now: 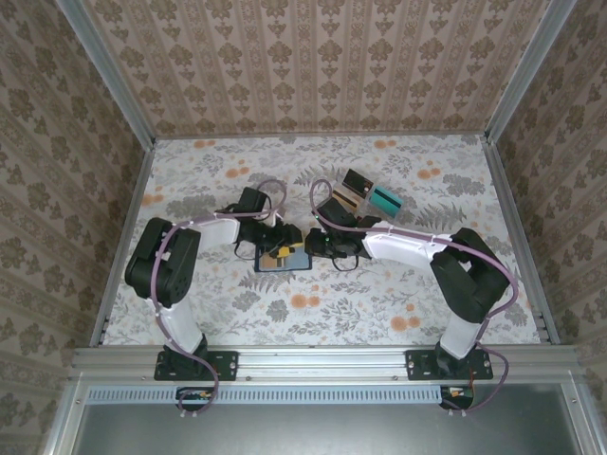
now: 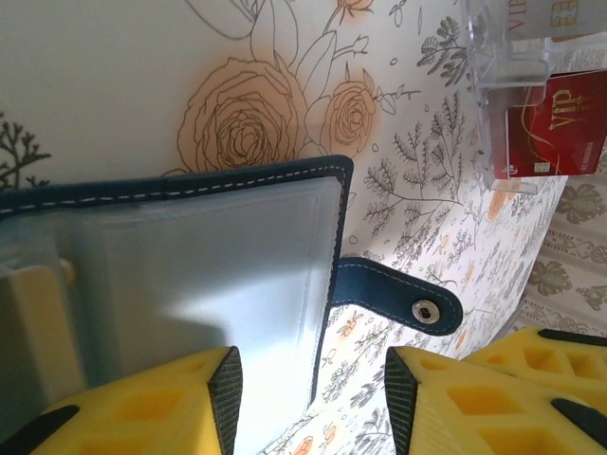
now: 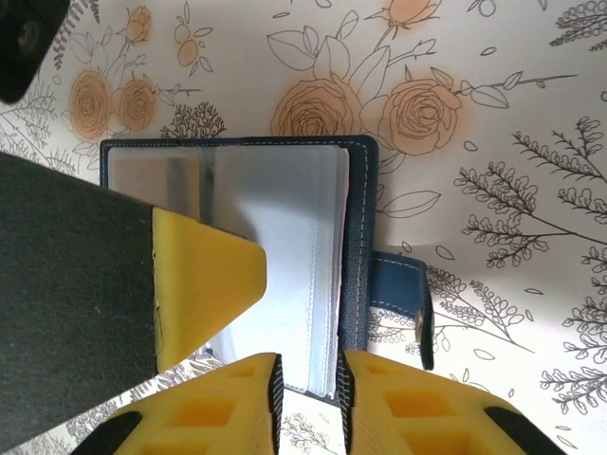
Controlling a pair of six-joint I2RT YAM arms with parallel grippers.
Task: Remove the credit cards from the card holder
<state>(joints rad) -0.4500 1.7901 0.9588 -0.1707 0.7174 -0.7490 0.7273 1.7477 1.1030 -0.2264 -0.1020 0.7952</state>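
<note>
Stitched navy card holder (image 3: 358,218) lies open, its glossy clear sleeves (image 3: 285,246) showing. Left gripper (image 2: 313,398) has its yellow wedge fingers apart; right gripper (image 3: 310,384) is narrowly parted.

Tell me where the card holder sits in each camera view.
Top external: card holder mid-picture.
Left wrist: card holder across the left half, open.
Right wrist: card holder left of centre, open.
Shared landmark: its closing tab, at its right edge in both wrist views.
</note>
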